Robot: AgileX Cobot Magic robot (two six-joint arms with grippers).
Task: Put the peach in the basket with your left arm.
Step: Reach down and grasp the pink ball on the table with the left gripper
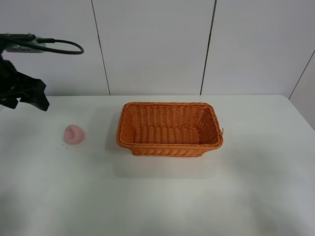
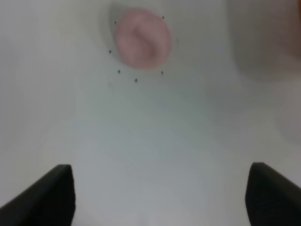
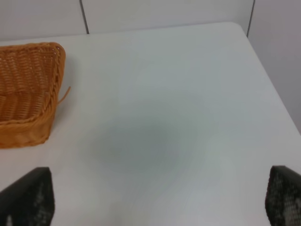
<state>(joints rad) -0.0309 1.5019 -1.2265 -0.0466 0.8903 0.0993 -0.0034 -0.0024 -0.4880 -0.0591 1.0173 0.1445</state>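
The pale pink peach (image 1: pixel 74 133) lies on the white table, left of the orange wicker basket (image 1: pixel 170 146), a short gap between them. The basket is empty and upright at the table's middle. My left arm's black gripper (image 1: pixel 30 96) hovers above the table's far left, behind and to the left of the peach, not touching it. In the left wrist view the peach (image 2: pixel 141 37) lies ahead of the open, empty gripper (image 2: pixel 160 197), with only its finger tips (image 2: pixel 47 195) showing. My right gripper (image 3: pixel 160 202) is open and empty; it is out of the high view.
The white table (image 1: pixel 236 187) has its right edge near a wall (image 3: pixel 277 70). A corner of the basket (image 3: pixel 28 89) shows in the right wrist view. Small dark specks (image 2: pixel 136 80) dot the table around the peach. White panelled wall (image 1: pixel 152 44) behind.
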